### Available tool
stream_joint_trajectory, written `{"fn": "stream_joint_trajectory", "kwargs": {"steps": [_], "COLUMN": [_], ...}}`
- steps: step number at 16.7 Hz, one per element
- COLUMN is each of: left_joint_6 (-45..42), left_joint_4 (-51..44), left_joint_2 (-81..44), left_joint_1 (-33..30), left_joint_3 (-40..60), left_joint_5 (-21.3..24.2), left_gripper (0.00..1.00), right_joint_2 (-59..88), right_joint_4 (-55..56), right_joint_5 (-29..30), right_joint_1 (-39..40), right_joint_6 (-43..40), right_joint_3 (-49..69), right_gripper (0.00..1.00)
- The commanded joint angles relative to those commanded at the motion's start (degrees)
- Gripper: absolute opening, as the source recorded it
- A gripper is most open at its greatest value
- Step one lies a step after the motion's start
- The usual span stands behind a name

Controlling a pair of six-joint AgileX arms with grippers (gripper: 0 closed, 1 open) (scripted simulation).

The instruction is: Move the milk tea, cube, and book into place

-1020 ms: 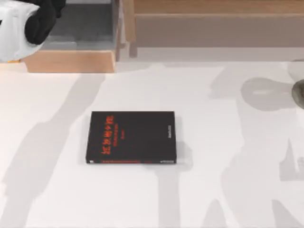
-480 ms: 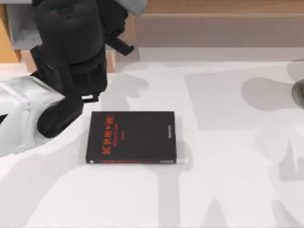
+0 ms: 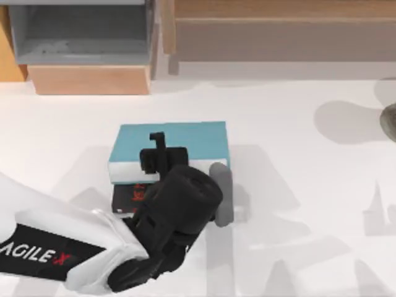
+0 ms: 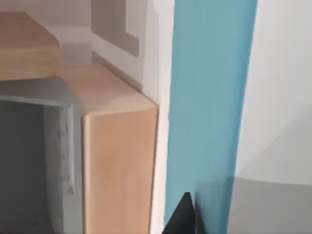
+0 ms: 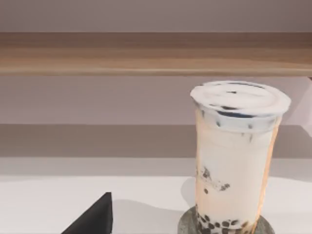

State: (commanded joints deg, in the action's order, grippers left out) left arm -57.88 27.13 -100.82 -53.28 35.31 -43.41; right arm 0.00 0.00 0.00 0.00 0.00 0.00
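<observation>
Top view: the left gripper [image 3: 162, 156] carries the flat light blue book with white page edges [image 3: 176, 141] over the black book with red lettering [image 3: 131, 195].
The blue book hangs level above the black one, on the white counter [image 3: 297, 185], near the wooden cabinet with a grey open compartment [image 3: 86, 46]; judging by this, it is to be stacked there. The fingers are closed on its near edge. Left wrist view: the blue cover runs lengthwise ahead, a dark fingertip [image 4: 183, 217] against it, cabinet alongside. Right wrist view: the tall clear cup of milk tea with dark pearls [image 5: 236, 156] stands upright on a round dark coaster [image 5: 258, 227], apparently placed; I cannot tell how the right gripper's fingers are set.
</observation>
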Motion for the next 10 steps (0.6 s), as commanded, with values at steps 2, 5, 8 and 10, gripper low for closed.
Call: {"fn": "stream_joint_trajectory", "kwargs": {"steps": [2, 5, 8, 10], "left_joint_6": [0.0, 0.0, -0.3, -0.5], "left_joint_4": [-0.8, -0.9, -0.7, -0.2], "left_joint_2": [-1.9, -2.0, -1.6, -2.4], "left_joint_1": [-1.2, -1.3, -0.9, -0.7], "left_joint_3": [-1.4, -1.5, -1.0, -1.1], "left_joint_5": [0.5, 0.5, 0.4, 0.8], "left_gripper": [0.0, 0.0, 0.0, 0.0], "right_joint_2": [0.0, 0.0, 0.0, 0.0], "right_joint_4": [0.0, 0.0, 0.0, 0.0], "right_joint_5": [0.0, 0.0, 0.0, 0.0], "right_joint_1": [0.0, 0.0, 0.0, 0.0], "right_joint_6": [0.0, 0.0, 0.0, 0.0], "right_joint_3": [0.0, 0.0, 0.0, 0.0], "right_gripper": [1.0, 1.0, 1.0, 1.0]}}
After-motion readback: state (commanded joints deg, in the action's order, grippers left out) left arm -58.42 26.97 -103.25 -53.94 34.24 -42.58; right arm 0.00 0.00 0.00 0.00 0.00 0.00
